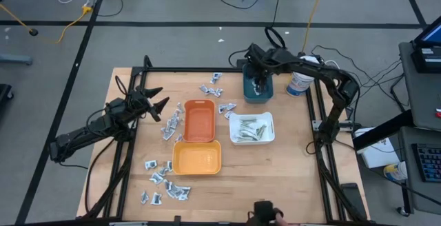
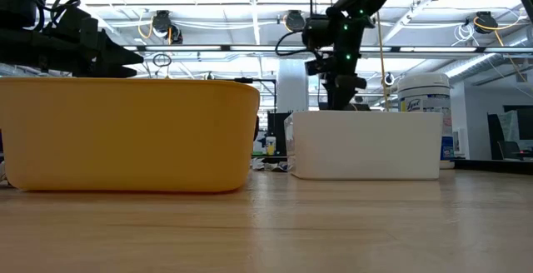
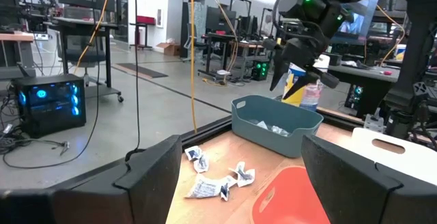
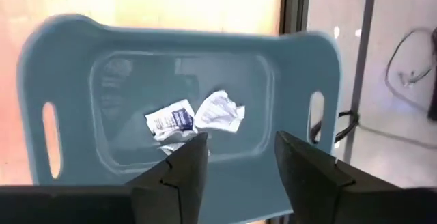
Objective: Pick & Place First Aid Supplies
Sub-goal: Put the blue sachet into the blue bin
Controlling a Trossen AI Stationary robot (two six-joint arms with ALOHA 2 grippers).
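Silvery-white sachets with blue marks lie scattered on the table: one cluster (image 1: pixel 213 87) near the far edge, one (image 1: pixel 170 126) left of the orange tray, one (image 1: pixel 165 181) near the front. Slim green-white strips (image 1: pixel 249 131) lie in the white tray (image 1: pixel 269 138). At least three sachets (image 4: pixel 194 118) rest on the floor of the teal tray (image 4: pixel 75 46). My right gripper (image 4: pixel 235 156) hangs open above that teal tray (image 1: pixel 247 95), holding nothing. My left gripper (image 1: pixel 157 104) hovers open left of the orange tray, facing the far sachets (image 3: pixel 218 179).
An orange tray (image 1: pixel 198 121) and a yellow-orange tray (image 1: pixel 197 158) sit mid-table. The white tub with a blue label (image 1: pixel 299 83) stands right of the teal tray. In the low view the yellow tray (image 2: pixel 125 131) and white tray (image 2: pixel 366 144) block most of the table.
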